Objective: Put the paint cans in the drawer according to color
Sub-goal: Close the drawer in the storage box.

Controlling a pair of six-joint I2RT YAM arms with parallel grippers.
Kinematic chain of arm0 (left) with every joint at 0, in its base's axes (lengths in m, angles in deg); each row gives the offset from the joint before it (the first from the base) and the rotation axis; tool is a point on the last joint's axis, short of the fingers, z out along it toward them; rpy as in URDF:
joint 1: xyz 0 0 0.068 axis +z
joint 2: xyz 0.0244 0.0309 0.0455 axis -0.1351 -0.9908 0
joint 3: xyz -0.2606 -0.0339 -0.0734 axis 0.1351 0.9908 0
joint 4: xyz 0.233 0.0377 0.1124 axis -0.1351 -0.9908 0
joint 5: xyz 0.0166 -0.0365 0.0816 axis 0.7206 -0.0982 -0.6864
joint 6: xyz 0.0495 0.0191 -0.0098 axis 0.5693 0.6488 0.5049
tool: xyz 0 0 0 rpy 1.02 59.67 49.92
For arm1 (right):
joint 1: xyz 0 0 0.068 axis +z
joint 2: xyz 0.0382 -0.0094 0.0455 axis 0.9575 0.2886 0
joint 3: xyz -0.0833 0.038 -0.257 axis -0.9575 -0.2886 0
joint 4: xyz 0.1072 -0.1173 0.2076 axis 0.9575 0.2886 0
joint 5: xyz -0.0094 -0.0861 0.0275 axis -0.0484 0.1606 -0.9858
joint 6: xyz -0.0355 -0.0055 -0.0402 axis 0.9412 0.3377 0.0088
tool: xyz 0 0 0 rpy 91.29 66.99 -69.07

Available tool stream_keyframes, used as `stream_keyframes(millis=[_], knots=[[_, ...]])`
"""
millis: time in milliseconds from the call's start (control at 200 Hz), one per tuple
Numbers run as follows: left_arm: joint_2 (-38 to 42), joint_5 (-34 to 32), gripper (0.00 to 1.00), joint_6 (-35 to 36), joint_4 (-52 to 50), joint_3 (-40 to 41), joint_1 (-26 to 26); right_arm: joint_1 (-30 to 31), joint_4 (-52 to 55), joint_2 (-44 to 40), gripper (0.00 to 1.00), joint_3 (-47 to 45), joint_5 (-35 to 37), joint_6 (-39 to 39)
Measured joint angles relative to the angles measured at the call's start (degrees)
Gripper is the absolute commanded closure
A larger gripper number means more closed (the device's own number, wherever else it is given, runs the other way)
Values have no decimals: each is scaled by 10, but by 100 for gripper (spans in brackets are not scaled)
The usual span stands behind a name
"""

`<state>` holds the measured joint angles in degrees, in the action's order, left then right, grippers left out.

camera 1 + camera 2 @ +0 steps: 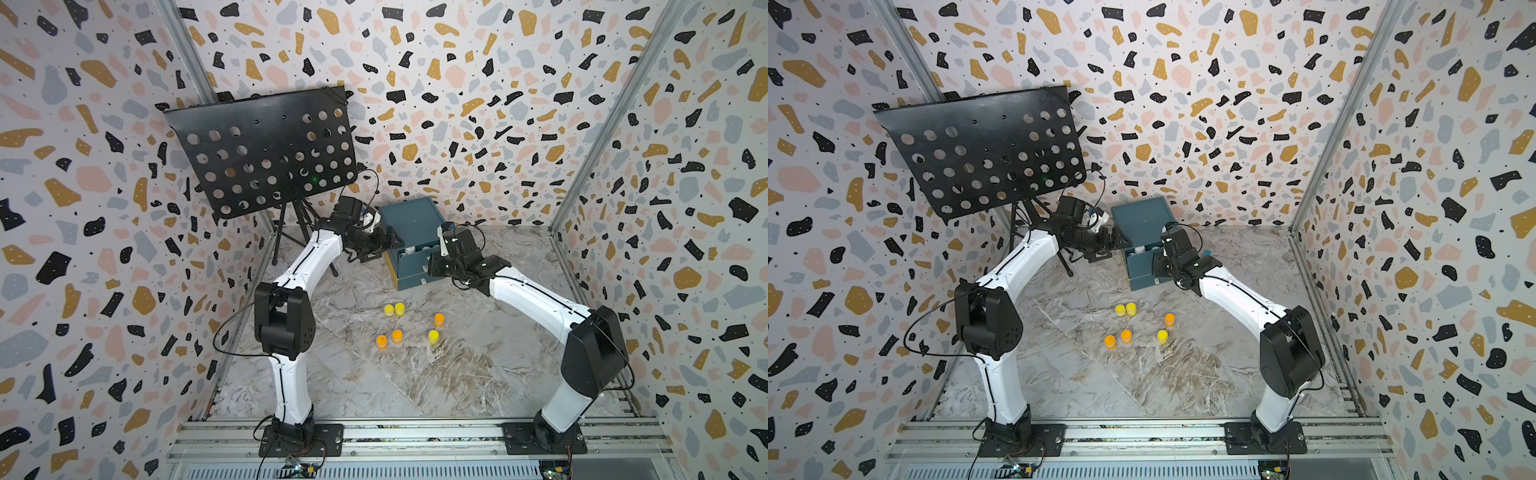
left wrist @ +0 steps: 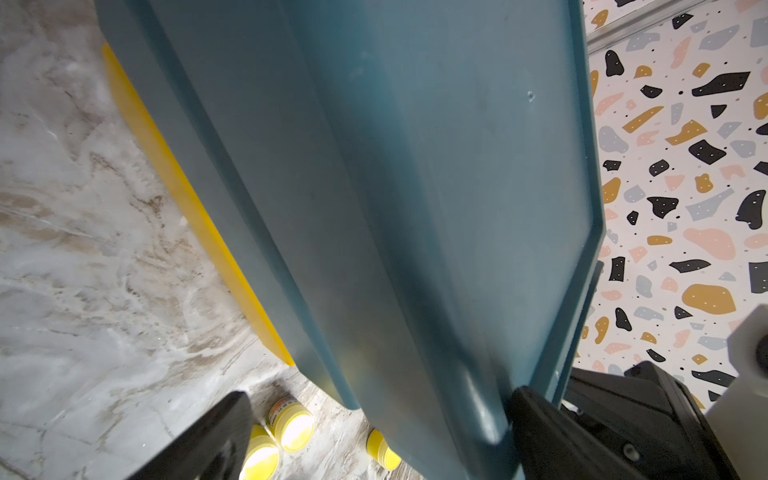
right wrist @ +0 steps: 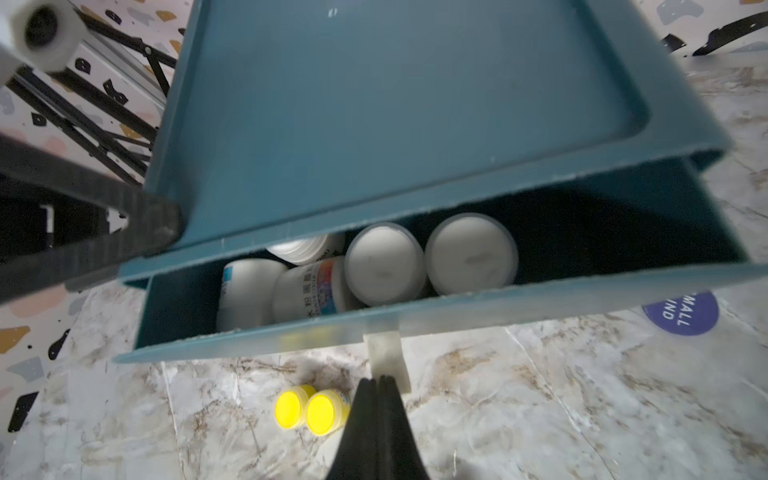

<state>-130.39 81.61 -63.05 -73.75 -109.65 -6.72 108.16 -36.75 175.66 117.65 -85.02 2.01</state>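
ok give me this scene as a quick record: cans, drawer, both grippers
cabinet: blue, at the back of the table
top drawer: open
white cans: five in the open drawer, some upright, some on their sides
yellow cans: three on the table, two side by side
orange cans: three on the table, apart from each other
left gripper: open, jaws straddling a cabinet corner
right gripper: shut, tips at the drawer's handle; whether it pinches it is unclear

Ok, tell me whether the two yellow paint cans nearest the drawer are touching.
Touching. In the right wrist view one yellow can sits flush against the other yellow can, with no gap showing between them.
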Motion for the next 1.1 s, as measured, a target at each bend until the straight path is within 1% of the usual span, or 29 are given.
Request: stream_keyframes(millis=[275,471,546,656,711,791,831,881,966,1101], knots=[[-1,2,0,-1,0,0,0,-18,-38,40,100,20,-21,-26],[-2,5,0,-2,1,0,0,-36,-53,46,100,19,-50,-31],[-2,5,0,-2,1,0,0,-42,-83,42,96,1,-66,-31],[-2,5,0,-2,1,0,0,-46,-150,14,89,-59,-86,-30],[-2,5,0,-2,1,0,0,-47,-179,-6,82,-91,-93,-30],[-2,5,0,-2,1,0,0,-47,-217,-39,67,-135,-102,-33],[-2,5,0,-2,1,0,0,-47,-242,-56,62,-160,-107,-38],[-2,5,0,-2,1,0,0,-48,-271,-75,59,-191,-111,-43],[-2,5,0,-2,1,0,0,-48,-323,-93,57,-239,-115,-62],[-2,5,0,-2,1,0,0,-48,-391,-83,54,-296,-118,-101]])
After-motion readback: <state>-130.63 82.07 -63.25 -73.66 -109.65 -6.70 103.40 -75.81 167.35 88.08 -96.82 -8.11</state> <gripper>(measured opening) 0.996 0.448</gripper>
